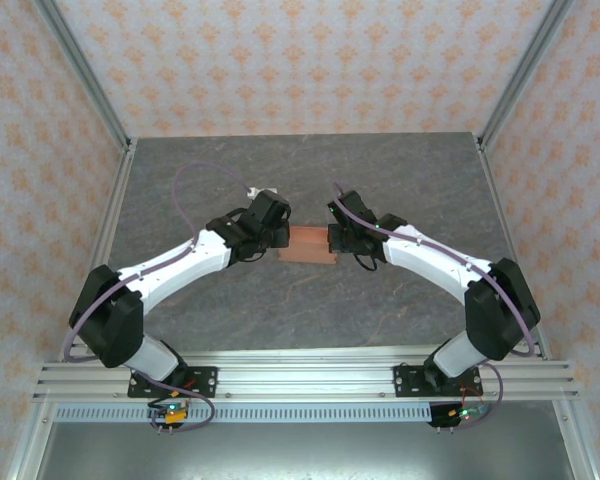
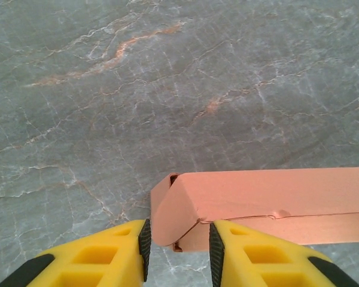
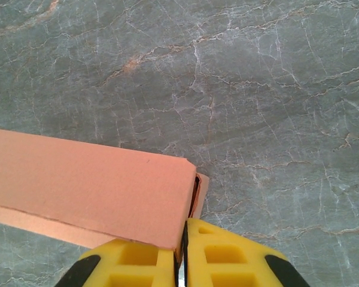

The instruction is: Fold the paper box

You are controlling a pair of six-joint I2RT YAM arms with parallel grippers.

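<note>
Looking from above, you see the paper box [image 1: 310, 244] held above the table [image 1: 280, 170]. Your left gripper [image 2: 178, 242] at its 9 o'clock end stands a little open around that end. Your right gripper [image 3: 183, 239], at 3 o'clock, is closed and pinches the box edge.

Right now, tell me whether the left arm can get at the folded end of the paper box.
Probably yes. The left gripper stands with its jaws apart on either side of the paper box at its folded end, nothing else between them. The right gripper pinches the opposite end.
</note>
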